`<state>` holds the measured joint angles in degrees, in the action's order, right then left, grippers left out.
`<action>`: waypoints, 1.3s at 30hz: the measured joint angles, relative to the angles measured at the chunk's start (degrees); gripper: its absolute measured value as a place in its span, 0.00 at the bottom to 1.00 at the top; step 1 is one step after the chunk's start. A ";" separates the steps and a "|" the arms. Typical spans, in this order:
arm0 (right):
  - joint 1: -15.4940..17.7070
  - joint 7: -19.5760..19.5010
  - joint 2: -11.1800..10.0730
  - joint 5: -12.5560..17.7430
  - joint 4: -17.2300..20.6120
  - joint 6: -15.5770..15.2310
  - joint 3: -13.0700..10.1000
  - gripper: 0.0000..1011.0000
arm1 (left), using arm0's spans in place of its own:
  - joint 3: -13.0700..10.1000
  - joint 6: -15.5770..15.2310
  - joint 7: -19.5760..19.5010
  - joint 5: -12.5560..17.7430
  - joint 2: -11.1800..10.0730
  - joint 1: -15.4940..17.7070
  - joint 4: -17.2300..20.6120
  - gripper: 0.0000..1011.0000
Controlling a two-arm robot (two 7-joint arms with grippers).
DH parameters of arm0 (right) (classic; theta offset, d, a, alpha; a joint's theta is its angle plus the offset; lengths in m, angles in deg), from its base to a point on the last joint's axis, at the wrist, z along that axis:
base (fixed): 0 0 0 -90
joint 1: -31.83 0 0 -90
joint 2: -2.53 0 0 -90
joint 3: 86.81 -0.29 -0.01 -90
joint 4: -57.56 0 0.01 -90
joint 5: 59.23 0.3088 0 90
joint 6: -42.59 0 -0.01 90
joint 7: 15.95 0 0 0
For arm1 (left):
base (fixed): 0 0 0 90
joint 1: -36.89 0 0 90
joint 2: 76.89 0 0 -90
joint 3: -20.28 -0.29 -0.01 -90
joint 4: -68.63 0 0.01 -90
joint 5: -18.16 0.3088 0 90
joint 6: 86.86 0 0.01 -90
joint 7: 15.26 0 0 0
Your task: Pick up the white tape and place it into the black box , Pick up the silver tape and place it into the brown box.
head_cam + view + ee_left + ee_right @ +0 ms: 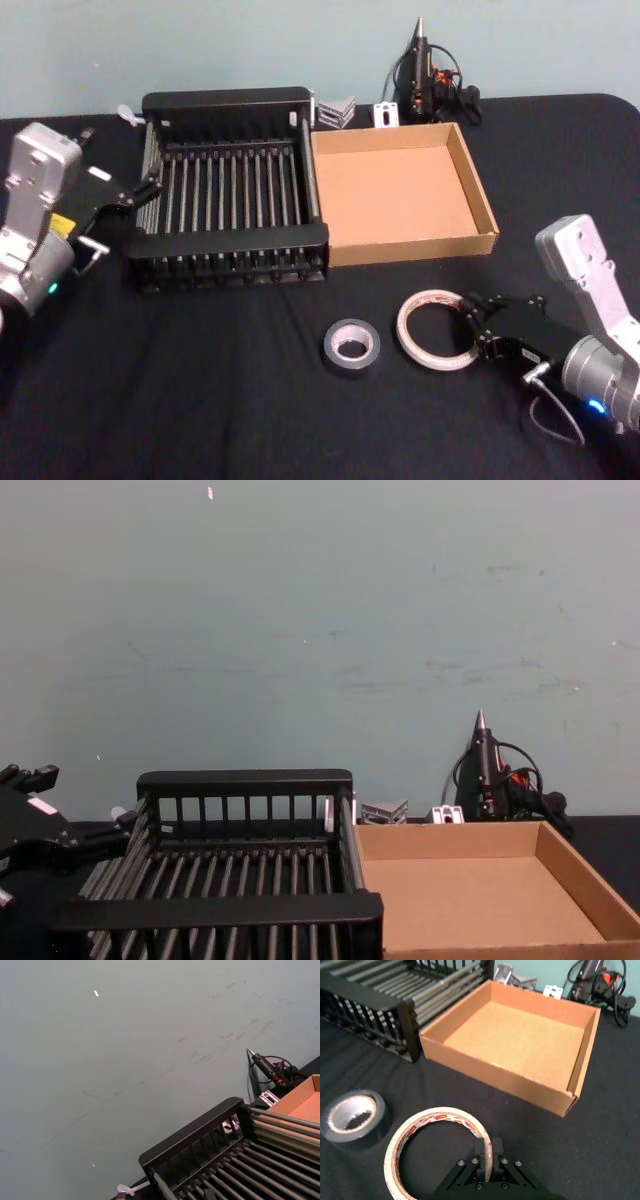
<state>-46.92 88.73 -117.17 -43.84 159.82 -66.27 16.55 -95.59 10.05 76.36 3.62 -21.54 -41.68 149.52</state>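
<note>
The white tape (404,330), a wide ring with red marks, lies flat on the black cloth in front of the brown box (395,190). My right gripper (468,322) is shut on its right rim. In the right wrist view one finger is inside the ring (440,1113) and one outside, gripper (489,1149). The silver tape (351,364), a small dark grey roll (370,1135), rests just left of the white ring. The black box (225,103) stands to the left of the brown box with nothing inside. My left gripper (125,185) hangs open at the crate's left side.
A glue gun (420,75), a metal bracket (335,110) and a small white clip (385,113) sit behind the two boxes by the wall. The brown box (470,900) holds nothing. Black cloth covers the table.
</note>
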 joint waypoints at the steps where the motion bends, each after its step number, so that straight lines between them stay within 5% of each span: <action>1: 0.23 0.46 0.03 0.19 0.47 0.20 -0.45 0.09 | 0.00 0.00 0.00 0.00 0.00 0.00 0.00 0.99; 16: -1.38 2.55 -0.42 2.03 4.92 2.39 -4.19 0.09 | 0.00 0.00 0.00 0.00 0.00 0.00 0.00 0.99; 30: -13.69 1.28 3.49 -2.00 -2.09 4.01 -1.62 0.09 | 0.00 0.00 0.00 0.00 0.00 0.00 0.00 0.99; 39: -24.04 1.93 8.14 -5.37 -9.43 5.33 2.54 0.09 | 0.00 0.00 0.00 0.00 0.00 0.00 0.00 0.99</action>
<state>-70.96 90.67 -109.03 -49.20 150.40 -60.94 19.09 -95.59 10.05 76.36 3.62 -21.54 -41.69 149.52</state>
